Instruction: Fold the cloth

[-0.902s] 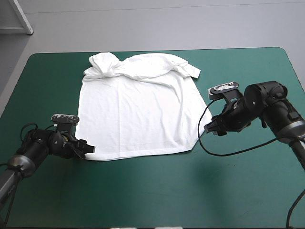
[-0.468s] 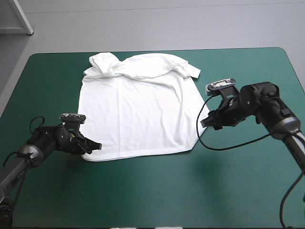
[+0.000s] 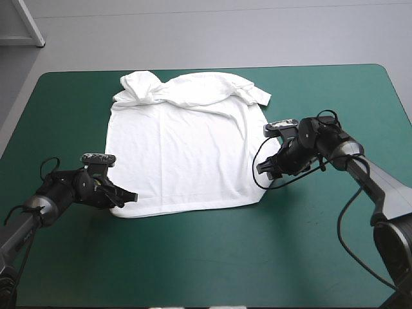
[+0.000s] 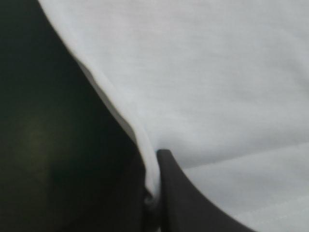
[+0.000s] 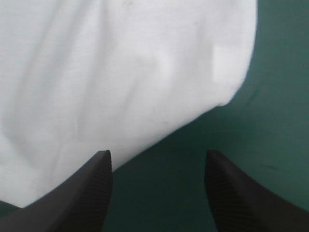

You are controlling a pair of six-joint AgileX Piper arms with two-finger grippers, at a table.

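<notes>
The white T-shirt (image 3: 187, 148) lies spread flat on the teal-green cover (image 3: 206, 257), its hem toward the near edge. My left gripper (image 3: 129, 198) sits low at the hem's near-left corner. In the left wrist view its black fingers (image 4: 183, 193) are all but shut, with the shirt's (image 4: 217, 72) white edge pinched between them. My right gripper (image 3: 262, 168) stands open at the shirt's right side edge, close to the near-right corner. In the right wrist view the gripper (image 5: 157, 169) straddles that edge of the T-shirt (image 5: 120, 72), one finger over cloth, the other over bare cover (image 5: 270, 121).
The shirt's far end is rumpled, with collar and sleeves bunched (image 3: 145, 87) near the table's far edge. A broad strip of cover runs between the hem and the front edge, and more lies on both sides of the shirt.
My left gripper slid rightward to the shirt's near-left corner and shut on the hem. The right arm reached left until its open fingers came to the shirt's right edge.
</notes>
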